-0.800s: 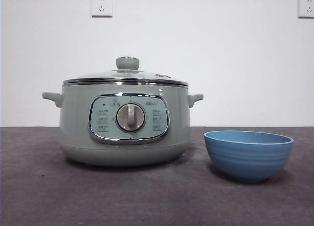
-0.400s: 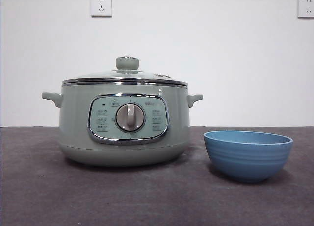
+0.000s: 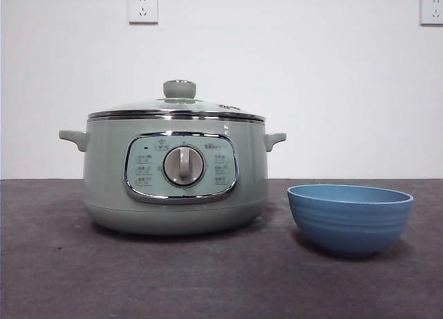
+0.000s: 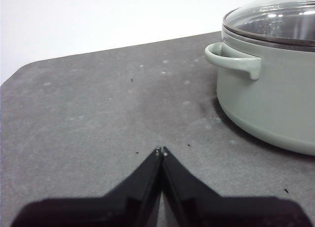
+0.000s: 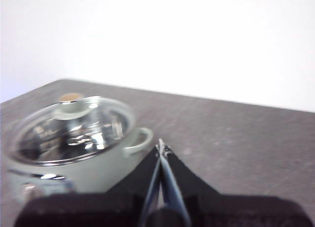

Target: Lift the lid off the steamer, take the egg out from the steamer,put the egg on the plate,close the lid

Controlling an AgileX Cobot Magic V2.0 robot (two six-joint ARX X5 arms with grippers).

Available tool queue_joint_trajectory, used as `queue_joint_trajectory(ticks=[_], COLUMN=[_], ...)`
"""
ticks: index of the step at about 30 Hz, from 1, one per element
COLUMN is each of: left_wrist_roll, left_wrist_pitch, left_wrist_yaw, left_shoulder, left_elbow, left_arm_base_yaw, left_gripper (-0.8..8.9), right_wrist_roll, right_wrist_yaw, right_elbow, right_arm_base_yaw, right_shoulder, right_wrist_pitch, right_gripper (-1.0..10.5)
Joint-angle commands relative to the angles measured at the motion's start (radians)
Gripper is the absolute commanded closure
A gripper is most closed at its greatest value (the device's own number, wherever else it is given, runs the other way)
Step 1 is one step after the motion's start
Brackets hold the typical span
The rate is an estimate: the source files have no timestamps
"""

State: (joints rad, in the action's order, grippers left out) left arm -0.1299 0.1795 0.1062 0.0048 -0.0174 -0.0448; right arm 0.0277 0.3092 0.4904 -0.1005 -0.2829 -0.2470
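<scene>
The pale sage-green steamer [image 3: 176, 174] stands on the dark table, left of centre in the front view, with the glass lid [image 3: 176, 108] and its round knob [image 3: 179, 88] closed on it. The blue plate [image 3: 349, 219], a ridged bowl, stands empty to its right. No egg shows; the pot's inside shows dimly through the lid. My left gripper [image 4: 161, 150] is shut and empty over bare table, apart from the steamer's side handle [image 4: 231, 59]. My right gripper [image 5: 160, 147] is shut and empty, above the table beside the steamer [image 5: 69, 153], with the lid [image 5: 71, 128] below it. Neither gripper shows in the front view.
A white wall with two sockets [image 3: 142, 7] stands behind the table. The dark grey table top [image 4: 88, 113] spreads wide beside the steamer in the left wrist view, with its rounded corner toward the wall.
</scene>
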Motion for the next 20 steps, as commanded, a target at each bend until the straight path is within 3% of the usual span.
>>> queue_joint_trajectory(ticks=[1,9,20], left_wrist_roll=[0.006,0.006,0.006], left_wrist_pitch=[-0.002,-0.002,-0.002], left_wrist_yaw=[0.000,0.000,0.000], left_shoulder=[-0.002,-0.002,-0.002], left_elbow=[0.013,0.013,0.013], left_arm_base_yaw=[-0.003,-0.003,-0.003], left_gripper=[8.16,8.16,8.16], right_wrist_roll=[-0.040,-0.062,-0.075], right_wrist_yaw=[-0.029,-0.182,-0.185], right_elbow=[-0.151,-0.371,-0.467], right_arm_base_yaw=[0.019,0.021,0.021], right_shoulder=[0.068,0.198,0.262], right_wrist_pitch=[0.117,0.149,0.146], right_gripper=[9.5,9.5,9.5])
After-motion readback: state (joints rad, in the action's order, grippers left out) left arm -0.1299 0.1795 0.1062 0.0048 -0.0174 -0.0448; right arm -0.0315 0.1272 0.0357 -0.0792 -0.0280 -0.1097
